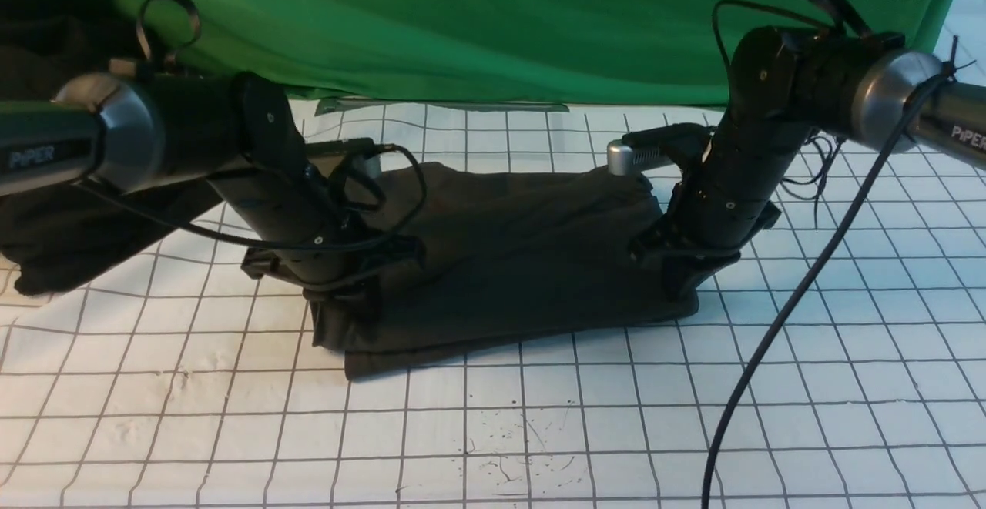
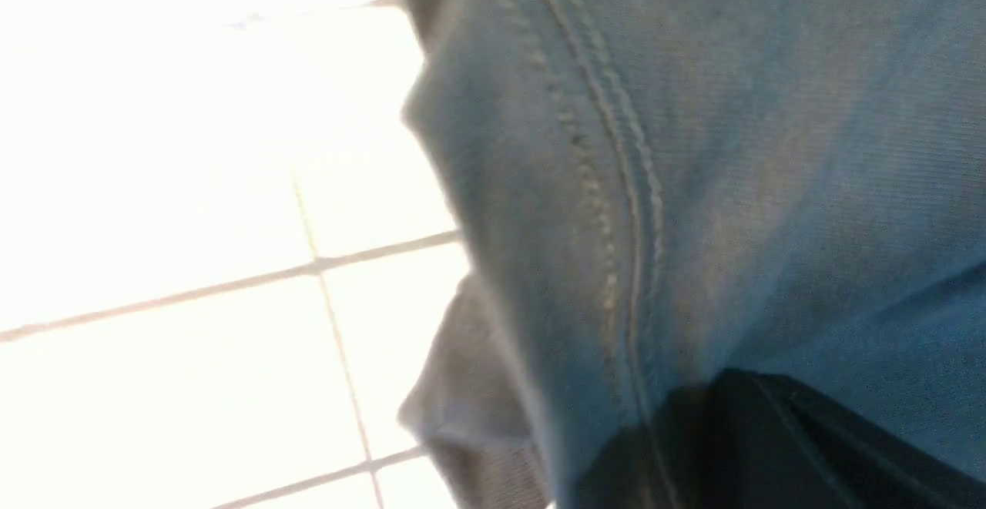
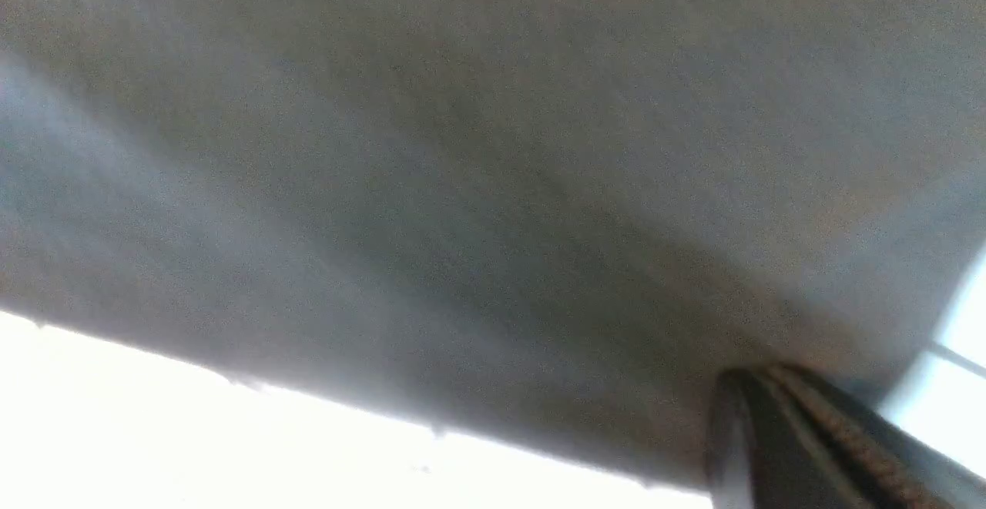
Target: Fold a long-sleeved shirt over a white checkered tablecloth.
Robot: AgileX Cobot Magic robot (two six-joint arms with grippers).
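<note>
On checkered tablecloth, folded dark shirt, both end effectors pinching it.

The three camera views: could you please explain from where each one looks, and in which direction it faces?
Front: between the arms, looking forward over the shirt; both arms show.
Left wrist: on the left arm, looking closely at stitched shirt fabric; dark end effector tips show.
Right wrist: on the right arm, facing smooth fabric; end effector tips show.
Both wrist views share shirt and tablecloth.
</note>
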